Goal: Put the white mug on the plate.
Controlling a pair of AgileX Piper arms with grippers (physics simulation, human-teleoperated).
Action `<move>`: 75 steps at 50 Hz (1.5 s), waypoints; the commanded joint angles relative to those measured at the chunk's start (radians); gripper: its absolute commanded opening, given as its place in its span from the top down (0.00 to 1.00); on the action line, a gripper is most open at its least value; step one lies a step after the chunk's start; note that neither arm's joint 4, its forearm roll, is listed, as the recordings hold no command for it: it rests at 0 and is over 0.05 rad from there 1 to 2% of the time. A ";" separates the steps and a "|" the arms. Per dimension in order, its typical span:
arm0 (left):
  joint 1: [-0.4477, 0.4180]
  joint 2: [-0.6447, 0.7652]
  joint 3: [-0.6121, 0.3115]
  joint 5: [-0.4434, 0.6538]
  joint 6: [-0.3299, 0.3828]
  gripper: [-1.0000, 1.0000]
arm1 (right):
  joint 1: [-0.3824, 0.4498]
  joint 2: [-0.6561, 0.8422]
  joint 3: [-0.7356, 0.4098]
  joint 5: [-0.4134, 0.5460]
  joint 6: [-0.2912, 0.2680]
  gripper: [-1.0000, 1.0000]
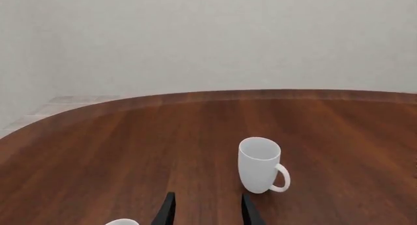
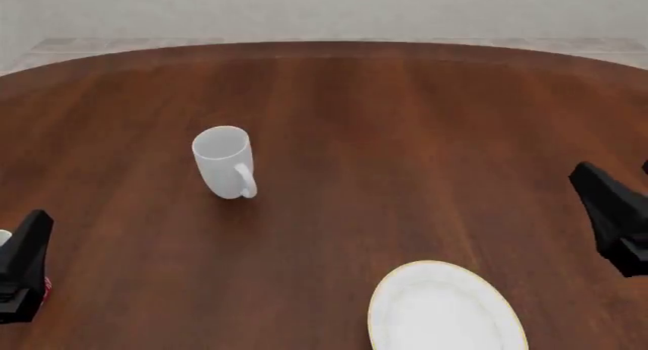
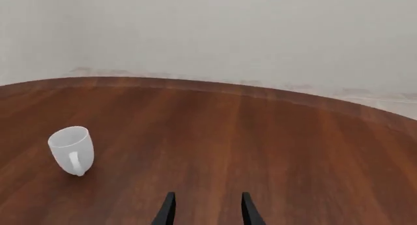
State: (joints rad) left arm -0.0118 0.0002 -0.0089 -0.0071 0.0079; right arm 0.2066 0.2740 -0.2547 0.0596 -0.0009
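- One large dark-brown polished wooden surface [image 2: 405,137] with a rounded far edge carries both task items; its near edge and sides run out of every view.
- One round flat white plate with a thin gold rim [image 2: 390,289] lies at the near edge of the front view, right of centre. Its near part is cut off by the frame, so its full outline cannot be confirmed. It holds nothing, so the task is judged not yet begun.
- One plain glossy white ceramic mug [image 2: 221,162] stands upright on the surface, left of centre and farther from the arms than the plate, well apart from it. Its loop handle faces the near side, toward the right; this leaves the body wall free on the left arm's side, so the left arm is judged the likelier to grasp it.
- Right gripper [image 3: 207,210]: jaws parted, holding nothing. It sits at the right edge of the front view, well apart from mug and plate. Only the fingertips show in its wrist view.
- Left gripper [image 1: 207,210]: jaws parted, holding nothing, aimed roughly toward the mug, which lies just ahead of them.
- Small white and red fragments beside the left gripper cannot be identified.
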 commanded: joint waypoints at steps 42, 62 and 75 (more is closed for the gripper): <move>-0.001 0.000 0.009 -0.013 0.000 0.00 | 0.410 0.779 -0.541 0.044 -0.029 0.00; -0.001 0.000 0.009 -0.013 0.000 0.00 | 0.453 0.965 -0.693 0.098 -0.060 0.00; -0.001 0.000 0.009 -0.013 0.000 0.00 | 0.457 1.080 -0.761 0.129 -0.064 0.00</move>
State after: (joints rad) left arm -0.0126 0.0001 0.0000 -0.0204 0.0075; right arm 0.6568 1.2676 -0.9599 0.1647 -0.0576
